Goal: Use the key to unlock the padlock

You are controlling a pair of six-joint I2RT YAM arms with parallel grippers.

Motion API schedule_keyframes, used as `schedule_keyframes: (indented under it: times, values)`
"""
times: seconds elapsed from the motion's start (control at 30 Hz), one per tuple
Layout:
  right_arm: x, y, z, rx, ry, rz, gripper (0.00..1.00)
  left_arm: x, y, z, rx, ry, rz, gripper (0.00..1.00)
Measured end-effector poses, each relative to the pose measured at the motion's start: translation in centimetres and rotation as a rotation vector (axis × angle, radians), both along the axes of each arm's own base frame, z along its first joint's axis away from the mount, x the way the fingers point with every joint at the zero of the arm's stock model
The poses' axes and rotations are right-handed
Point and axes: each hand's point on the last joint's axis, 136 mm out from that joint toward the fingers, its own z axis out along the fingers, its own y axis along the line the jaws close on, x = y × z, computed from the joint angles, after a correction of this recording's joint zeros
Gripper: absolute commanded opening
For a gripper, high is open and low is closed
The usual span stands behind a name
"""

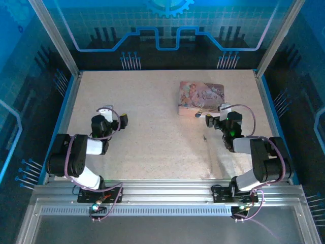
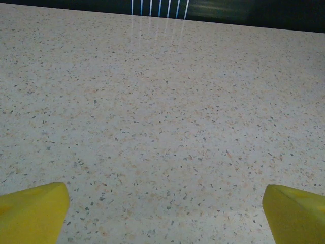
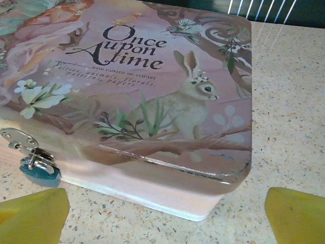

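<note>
Op: Speckled beige table (image 1: 152,152), blue-lit walls around it. My landmark is the pink tin (image 1: 200,95).
Desk: Padlock?
Op: The padlock (image 3: 39,172) hangs from the hasp (image 3: 20,142) on the tin's near wall.
Desk: Key?
Op: I see a thin dark sliver, the key (image 1: 204,138), lying on the table on my side of the tin, apart from it.
Desk: Grippers?
Op: My right gripper (image 3: 167,211) sits just in front of the tin, jaws spread wide with nothing between them. My left gripper (image 2: 165,206) is well to the tin's left over bare table, jaws equally wide, holding nothing.
</note>
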Motion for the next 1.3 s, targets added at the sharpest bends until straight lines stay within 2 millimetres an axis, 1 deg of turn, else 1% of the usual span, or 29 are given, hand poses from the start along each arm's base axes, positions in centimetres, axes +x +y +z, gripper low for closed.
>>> schedule_keyframes:
  times: [0.47,1.0,1.1,1.13,1.3]
  values:
    - [0.0,0.0,0.0,0.000,0.000,0.000,1.00,0.0,0.0,0.0,0.000,0.000,0.000,0.99]
    - [-0.1,0.1,0.2,-0.001,-0.008,0.002,1.00,0.1,0.5,0.3,0.007,-0.014,0.027,0.99]
    - [-0.7,-0.2,1.2,-0.007,-0.030,-0.015,1.00,-0.4,0.6,0.8,0.011,-0.026,0.037,0.99]
    - [-0.9,-0.3,1.9,-0.008,-0.041,-0.020,1.00,-0.6,0.7,1.2,0.012,-0.032,0.042,0.99]
    - [-1.8,-0.5,5.9,0.019,-0.119,-0.041,1.00,-1.1,1.2,5.4,0.015,-0.105,0.070,0.99]
